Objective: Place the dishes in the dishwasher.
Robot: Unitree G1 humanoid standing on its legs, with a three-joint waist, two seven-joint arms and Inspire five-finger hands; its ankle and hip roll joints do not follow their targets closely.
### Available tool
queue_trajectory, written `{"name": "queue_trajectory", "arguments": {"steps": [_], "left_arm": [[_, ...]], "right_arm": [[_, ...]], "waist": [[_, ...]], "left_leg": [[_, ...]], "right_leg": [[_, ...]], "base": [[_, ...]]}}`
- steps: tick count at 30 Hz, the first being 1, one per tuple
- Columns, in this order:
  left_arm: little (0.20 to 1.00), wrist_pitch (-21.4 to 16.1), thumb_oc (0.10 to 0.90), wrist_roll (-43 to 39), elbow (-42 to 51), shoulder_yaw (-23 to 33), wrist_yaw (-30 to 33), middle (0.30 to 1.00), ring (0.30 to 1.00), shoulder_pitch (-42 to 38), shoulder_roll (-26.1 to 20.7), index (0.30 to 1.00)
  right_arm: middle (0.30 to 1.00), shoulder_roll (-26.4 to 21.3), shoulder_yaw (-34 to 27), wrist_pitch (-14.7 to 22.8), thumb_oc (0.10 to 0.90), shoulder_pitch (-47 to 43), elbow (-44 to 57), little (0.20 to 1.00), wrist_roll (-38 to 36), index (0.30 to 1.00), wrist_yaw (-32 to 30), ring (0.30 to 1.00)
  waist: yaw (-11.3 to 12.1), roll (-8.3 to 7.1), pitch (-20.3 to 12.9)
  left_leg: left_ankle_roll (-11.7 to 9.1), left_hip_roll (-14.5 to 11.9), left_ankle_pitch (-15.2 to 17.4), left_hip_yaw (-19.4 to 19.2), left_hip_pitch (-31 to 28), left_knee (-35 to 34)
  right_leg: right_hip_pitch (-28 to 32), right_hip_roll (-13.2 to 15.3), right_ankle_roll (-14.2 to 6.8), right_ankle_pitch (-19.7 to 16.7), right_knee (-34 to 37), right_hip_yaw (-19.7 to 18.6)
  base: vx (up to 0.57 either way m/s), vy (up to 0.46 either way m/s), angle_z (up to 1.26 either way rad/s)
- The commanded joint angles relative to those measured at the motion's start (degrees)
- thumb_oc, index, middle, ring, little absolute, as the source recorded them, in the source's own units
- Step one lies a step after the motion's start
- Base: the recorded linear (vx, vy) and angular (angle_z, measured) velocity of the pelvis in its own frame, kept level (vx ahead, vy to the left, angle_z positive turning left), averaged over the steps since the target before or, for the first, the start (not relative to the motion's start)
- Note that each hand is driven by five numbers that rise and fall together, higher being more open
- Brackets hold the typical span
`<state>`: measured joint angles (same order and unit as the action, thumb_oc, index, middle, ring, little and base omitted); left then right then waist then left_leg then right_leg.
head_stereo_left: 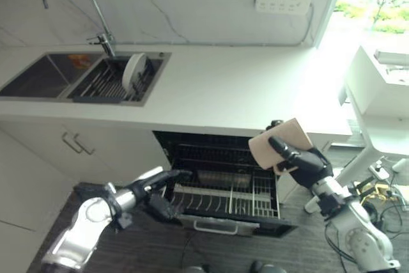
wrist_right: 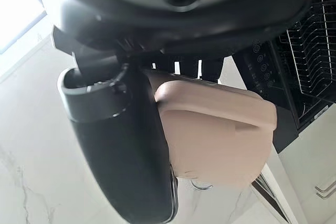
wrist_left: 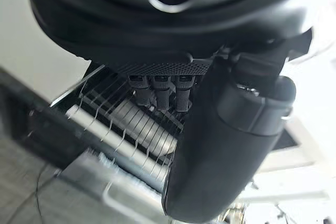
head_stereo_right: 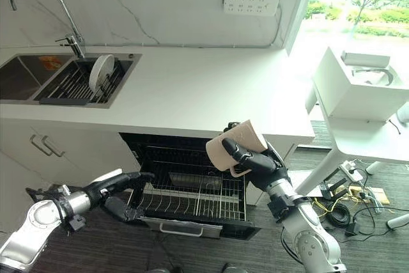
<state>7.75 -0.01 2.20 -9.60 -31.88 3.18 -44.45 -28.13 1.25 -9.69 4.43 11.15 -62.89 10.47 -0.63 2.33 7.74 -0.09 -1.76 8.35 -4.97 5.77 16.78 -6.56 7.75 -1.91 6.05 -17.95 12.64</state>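
Nearest, the robot's left hand (head_stereo_left: 155,183) reaches toward the front left corner of the pulled-out dishwasher rack (head_stereo_left: 227,199). Its fingers (wrist_left: 157,90) are straight and relaxed and hold nothing, perhaps to steady the rack. The rack slides out of the open dishwasher (head_stereo_left: 192,148) under the white surface (head_stereo_left: 223,87), and its wire tines look free of dishes, though a dark shape lies further in.

To the right, the right hand (head_stereo_right: 259,161) holds one beige mug (head_stereo_right: 235,144) above the rack's right side. The thumb curls over the mug's side and the fingers sit behind it. The mug is tipped on its side, probably so it can be set in the rack.

Further off, a sink (head_stereo_left: 38,76) is set into the surface at the left. In its right basin one round white plate (head_stereo_left: 133,71) stands upright in a dark drying rack (head_stereo_left: 112,84), likely waiting its turn. A curved tap (head_stereo_left: 77,4) rises behind. One white power strip (head_stereo_left: 282,1) hangs on the marble wall.
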Motion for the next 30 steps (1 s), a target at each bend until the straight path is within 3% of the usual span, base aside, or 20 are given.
{"name": "queue_trajectory", "arguments": {"steps": [1,10,17,30], "left_arm": [[0.9,-3.67,0.8,2.41,2.5,2.89,2.78,0.9,0.9,-6.8,-1.39,0.9],[0.9,-3.97,0.8,8.62,-4.97,-3.8,2.91,0.9,0.9,-12.54,-0.52,0.9],[0.9,-3.43,0.8,7.79,-7.53,-6.78,2.73,0.9,0.9,-19.18,-1.86,0.9],[0.9,0.75,0.8,11.68,-9.31,-9.84,-4.6,0.9,0.9,-21.79,-1.75,0.9]], "right_arm": [[0.3,-0.59,-1.01,4.46,0.4,-7.45,6.86,0.3,0.83,0.3,3.25,0.3],[0.3,-1.23,0.15,3.58,0.4,-9.19,6.49,0.3,3.32,0.3,2.54,0.3],[0.3,-3.66,0.43,7.2,0.4,-15.33,4.59,0.3,4.97,0.3,1.17,0.3],[0.3,-4.31,0.71,6.8,0.4,-19.98,5.15,0.3,8.06,0.3,1.7,0.3]], "waist": [[-0.81,-0.12,-1.11],[-2.06,-0.15,0.33],[-2.47,0.18,5.24],[-2.58,-0.48,8.56]], "left_leg": [[-4.63,-6.34,1.71,-2.42,-1.67,0.41],[-4.59,-6.54,1.7,-3.2,-2.2,0.41],[-4.57,-6.26,0.62,-2.72,1.84,0.41],[-4.47,-6.21,-0.02,-2.46,4.08,0.41]], "right_leg": [[2.85,2.41,-7.12,2.82,0.76,-2.52],[2.8,2.25,-7.19,2.41,0.76,-3.7],[-1.2,2.24,-6.91,0.96,0.76,-5.26],[-3.59,2.17,-6.68,0.06,0.76,-5.65]], "base": [[0.0,-0.001,-0.07],[0.03,-0.004,-0.06],[-0.16,0.016,-0.06],[-0.08,0.005,0.0]]}}
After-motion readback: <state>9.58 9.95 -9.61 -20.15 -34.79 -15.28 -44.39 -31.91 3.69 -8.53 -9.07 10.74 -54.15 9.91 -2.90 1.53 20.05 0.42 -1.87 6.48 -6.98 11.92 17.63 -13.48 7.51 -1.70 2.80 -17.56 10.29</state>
